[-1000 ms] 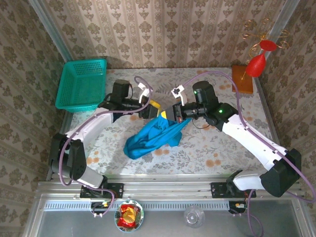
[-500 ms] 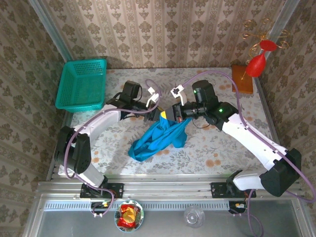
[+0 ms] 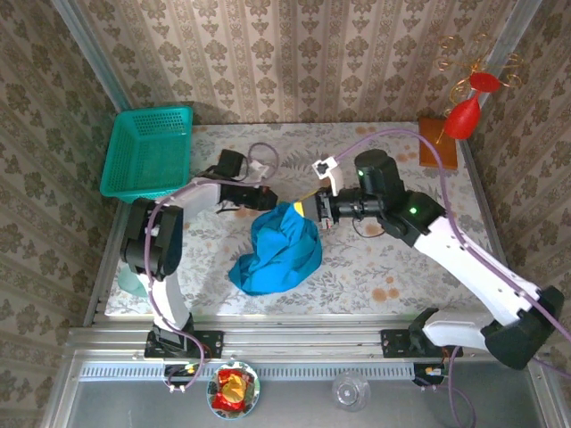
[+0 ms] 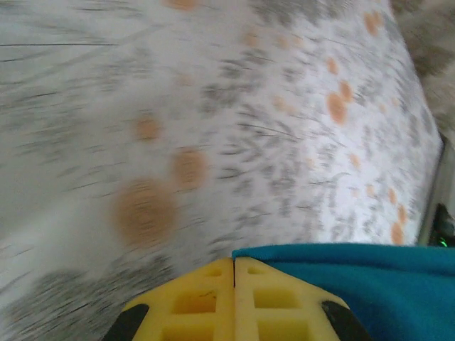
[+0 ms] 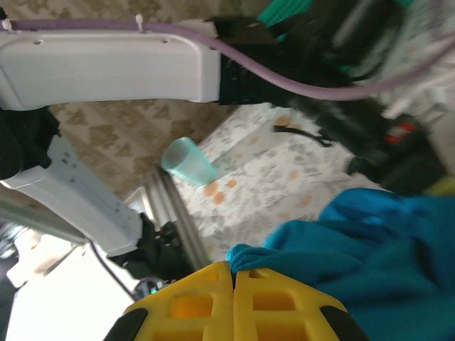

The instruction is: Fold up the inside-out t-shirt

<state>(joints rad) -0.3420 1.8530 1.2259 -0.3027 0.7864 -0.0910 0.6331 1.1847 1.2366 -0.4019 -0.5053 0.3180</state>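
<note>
The inside-out t-shirt [image 3: 277,250] hangs crumpled from the raised right gripper over the middle of the table [image 3: 357,267]. Nothing is folded yet, and I'd say it needs spreading flat first. The right gripper [image 5: 232,266] pinches its upper edge. The left gripper [image 4: 234,264] is closed tight against the cloth; whether it holds any, I cannot tell.

Left tool [image 4: 234,261] now shut.

My table [image 3: 384,267], floral-print top. Inside-out t-shirt [image 3: 278,251] hangs bunched from my right gripper near the middle. Teal mesh basket [image 3: 147,153] at my far-left corner, orange block [image 3: 437,143] at far-right, well apart.
</note>
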